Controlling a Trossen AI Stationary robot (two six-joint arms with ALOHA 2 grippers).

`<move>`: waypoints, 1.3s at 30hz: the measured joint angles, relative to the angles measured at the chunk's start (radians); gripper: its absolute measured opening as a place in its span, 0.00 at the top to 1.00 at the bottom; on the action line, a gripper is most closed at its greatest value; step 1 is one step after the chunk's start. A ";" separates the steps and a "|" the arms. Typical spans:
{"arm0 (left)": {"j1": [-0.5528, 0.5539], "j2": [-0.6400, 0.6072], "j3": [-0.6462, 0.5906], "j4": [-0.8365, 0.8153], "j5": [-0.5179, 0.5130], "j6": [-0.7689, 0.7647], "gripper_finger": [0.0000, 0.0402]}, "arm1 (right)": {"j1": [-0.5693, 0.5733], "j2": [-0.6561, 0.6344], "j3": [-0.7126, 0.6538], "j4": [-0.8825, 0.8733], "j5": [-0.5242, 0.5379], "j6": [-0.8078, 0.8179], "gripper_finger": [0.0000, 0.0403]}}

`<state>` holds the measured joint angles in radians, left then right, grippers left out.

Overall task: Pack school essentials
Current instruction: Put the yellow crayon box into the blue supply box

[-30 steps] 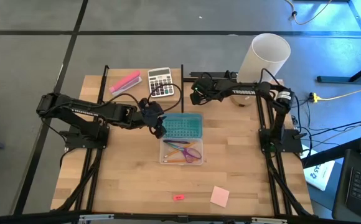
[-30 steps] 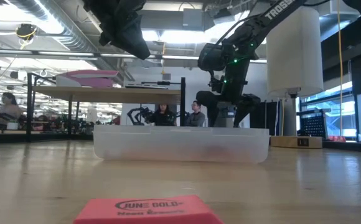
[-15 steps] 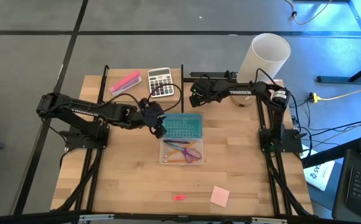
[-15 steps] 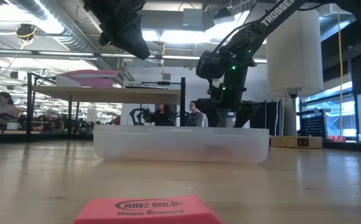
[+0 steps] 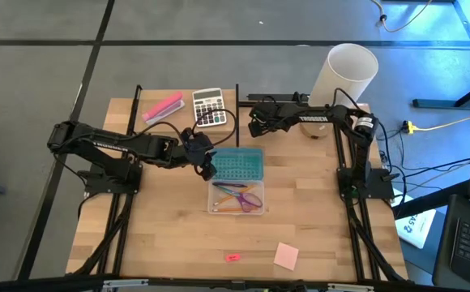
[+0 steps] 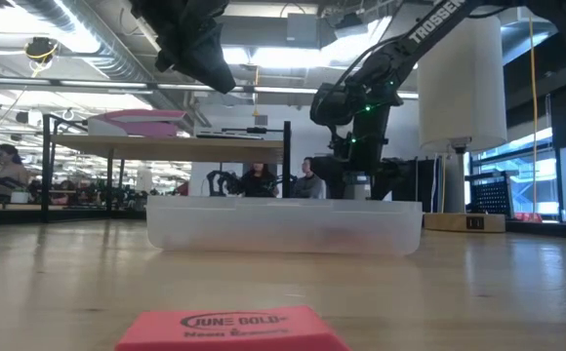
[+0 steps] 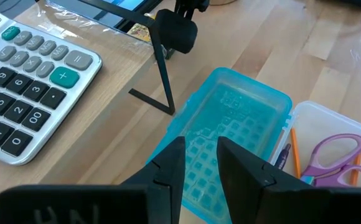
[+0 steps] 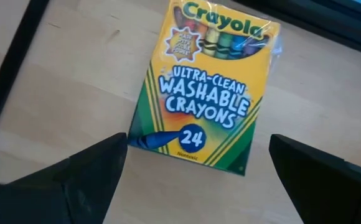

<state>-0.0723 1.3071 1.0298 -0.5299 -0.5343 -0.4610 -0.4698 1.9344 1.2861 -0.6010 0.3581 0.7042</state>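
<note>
Teal plastic of the case lid (image 7: 230,146) sits in the middle of my left wrist view; my left tool (image 7: 200,163), fingers nearly closed and empty, hangs over it beside the clear bin (image 5: 237,197) holding scissors (image 7: 337,154). My right tool (image 5: 255,123), spread wide and empty, hovers above the crayon box (image 8: 206,87) on the worktop (image 5: 170,235).

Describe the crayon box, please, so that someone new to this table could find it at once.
Start at the tall white cylinder at the table's far right corner and follow the right arm to the right gripper, which hangs open above the crayon box. The box lies flat on the wood, yellow with green edges, printed "Crayola Ultra-Clean Washable Crayons 24".
</note>
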 joint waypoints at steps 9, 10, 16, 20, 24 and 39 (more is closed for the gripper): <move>0.000 0.000 0.000 0.000 0.000 0.000 0.79 | -0.011 0.012 0.000 0.045 -0.027 0.014 0.03; 0.000 0.000 0.000 0.000 0.000 0.000 0.79 | -0.013 0.012 0.000 0.046 -0.027 0.004 0.03; 0.000 0.000 0.000 0.000 0.000 0.000 0.79 | -0.032 0.015 0.000 0.052 -0.028 -0.003 0.03; 0.000 0.000 0.000 0.000 0.000 0.000 0.79 | -0.042 0.024 0.000 0.053 -0.059 -0.002 0.03; 0.000 0.000 0.000 0.000 0.000 0.000 0.79 | -0.043 0.036 0.000 0.051 -0.074 -0.006 0.03; 0.000 0.000 0.000 0.000 0.000 0.000 0.79 | -0.043 0.040 0.000 0.066 -0.097 -0.037 0.03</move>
<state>-0.0723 1.3071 1.0298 -0.5301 -0.5343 -0.4610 -0.5125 1.9739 1.2861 -0.5350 0.2607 0.6671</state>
